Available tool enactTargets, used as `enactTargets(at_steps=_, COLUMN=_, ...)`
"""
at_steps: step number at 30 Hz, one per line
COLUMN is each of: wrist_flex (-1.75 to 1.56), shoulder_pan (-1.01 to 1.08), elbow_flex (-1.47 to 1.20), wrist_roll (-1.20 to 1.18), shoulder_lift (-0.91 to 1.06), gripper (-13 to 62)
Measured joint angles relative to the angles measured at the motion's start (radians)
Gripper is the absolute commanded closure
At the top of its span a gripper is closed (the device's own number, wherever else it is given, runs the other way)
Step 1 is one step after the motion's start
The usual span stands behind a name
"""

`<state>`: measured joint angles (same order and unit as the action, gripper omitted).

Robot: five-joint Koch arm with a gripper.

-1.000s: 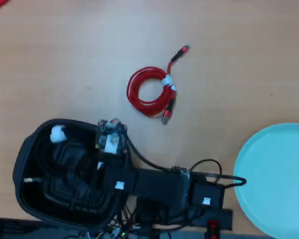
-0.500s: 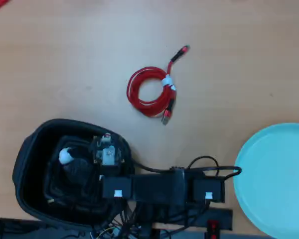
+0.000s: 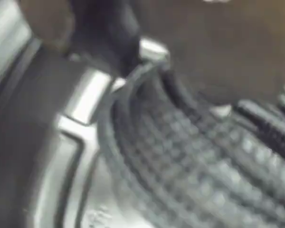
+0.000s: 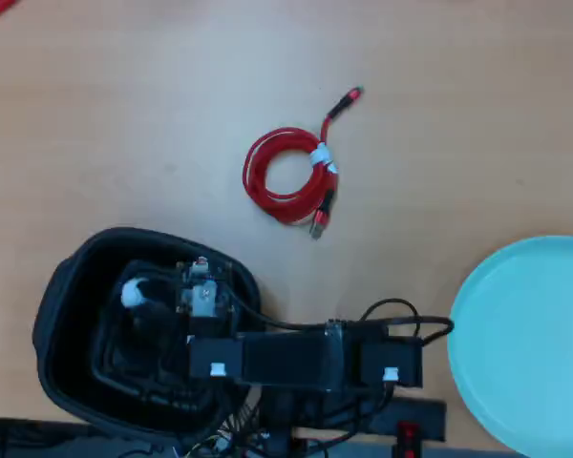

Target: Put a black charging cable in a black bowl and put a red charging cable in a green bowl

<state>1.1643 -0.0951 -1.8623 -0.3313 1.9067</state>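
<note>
The jaws hang inside the black bowl, grip unreadable; the red cable lies near the top centre of the counter.

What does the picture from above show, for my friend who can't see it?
A robot arm reaches into the black bowl at lower left, where the black charging cable lies. The red charging cable sits coiled on the wooden table, and the green bowl is empty at right.

Black block-built arm with white labels

In the overhead view the arm was made of boxy black segments, three bearing small white stickers. Thin black wires looped over its middle joint. The wrist end carried a pale grey-and-tan part, and a small red piece showed at the base.
</note>
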Motion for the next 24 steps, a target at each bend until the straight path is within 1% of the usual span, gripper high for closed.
enactTargets(at_steps=1, wrist_flex=-0.002, shoulder_pan=0.0, elbow_flex=0.005, wrist_roll=0.0, shoulder_lift=-0.009, gripper=29.6)
enactTargets(at_steps=5, wrist_flex=0.0, shoulder_pan=0.0, elbow_flex=0.098, wrist_roll=0.0, shoulder_lift=-0.046, gripper=27.0)
enactTargets(at_steps=9, wrist_flex=0.005, shoulder_pan=-0.002, elbow_flex=0.104, wrist_roll=0.0, shoulder_lift=-0.049, gripper=22.9)
enactTargets(at_steps=17, wrist_flex=0.018, shoulder_pan=0.02, elbow_flex=0.104, wrist_roll=0.0, shoulder_lift=-0.049, gripper=7.2)
enactTargets(at_steps=19, wrist_flex=0.051, shoulder_pan=0.071, elbow_flex=0.127, wrist_roll=-0.002, shoulder_lift=-0.049, gripper=5.7)
enactTargets(at_steps=24, wrist_flex=0.166, shoulder_pan=0.281, elbow_flex=0.313, wrist_roll=-0.002, shoulder_lift=-0.051, gripper=6.0)
